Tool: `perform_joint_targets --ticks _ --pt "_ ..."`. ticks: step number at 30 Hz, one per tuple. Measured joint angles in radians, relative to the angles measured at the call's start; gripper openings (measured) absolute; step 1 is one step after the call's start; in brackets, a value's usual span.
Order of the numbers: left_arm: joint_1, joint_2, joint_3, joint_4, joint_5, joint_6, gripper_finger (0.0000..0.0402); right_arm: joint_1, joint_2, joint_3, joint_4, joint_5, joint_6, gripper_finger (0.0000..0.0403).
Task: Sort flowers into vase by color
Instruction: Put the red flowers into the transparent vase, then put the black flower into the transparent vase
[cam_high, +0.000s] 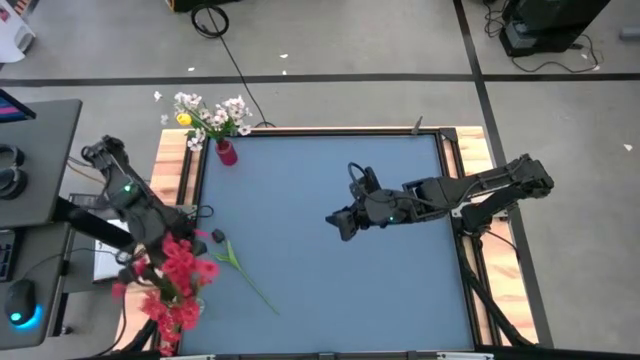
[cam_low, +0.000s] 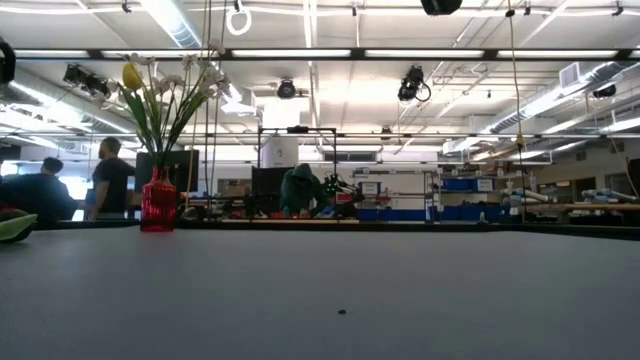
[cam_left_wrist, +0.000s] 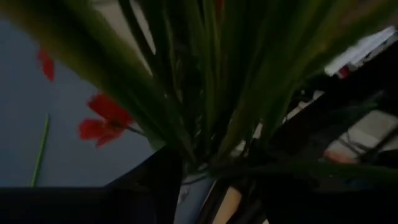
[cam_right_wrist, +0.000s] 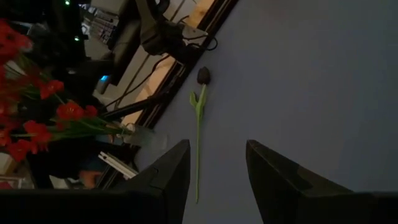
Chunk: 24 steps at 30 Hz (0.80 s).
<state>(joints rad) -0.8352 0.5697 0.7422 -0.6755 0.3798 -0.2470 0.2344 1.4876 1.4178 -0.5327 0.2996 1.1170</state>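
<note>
Red blossoms crowd the lower left of the high view, where one bunch of red flowers (cam_high: 178, 283) sits at the left edge of the blue-grey table (cam_high: 330, 290). The left gripper (cam_high: 150, 262) is right at this bunch; in the left wrist view its camera is buried among green stems (cam_left_wrist: 205, 81), and its fingers are partly open, but I cannot tell whether they hold anything.

One single flower (cam_high: 236, 261) lies flat on the table just right of the bunch, a dark bud on a long green stem. The right wrist view shows it too (cam_right_wrist: 199, 118), lengthwise ahead of the fingers.

One red vase (cam_high: 226, 152) stands at the upper left corner of the table, holding a mixed bunch of white and yellow flowers (cam_high: 208, 115). In the low view that vase (cam_low: 158, 203) stands upright at the left.

The right gripper (cam_high: 340, 224) is over the middle of the table, fingers parted and empty.

Three people show in the room beyond the table in the low view.
</note>
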Motion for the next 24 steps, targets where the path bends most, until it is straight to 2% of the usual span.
perform_joint_targets --ticks 8,16,24 --pt "0.000 0.061 0.054 -0.034 0.025 0.000 0.0213 0.000 0.000 0.000 -0.001 -0.007 -0.029 0.0165" --pt "0.000 0.072 0.135 -0.327 -0.083 -0.002 0.0215 -0.022 0.000 0.000 -0.001 0.009 -0.105 0.0165" --pt "0.000 0.072 0.136 -0.366 -0.091 -0.078 0.0215 -0.028 0.013 0.000 0.002 0.013 -0.127 0.0165"
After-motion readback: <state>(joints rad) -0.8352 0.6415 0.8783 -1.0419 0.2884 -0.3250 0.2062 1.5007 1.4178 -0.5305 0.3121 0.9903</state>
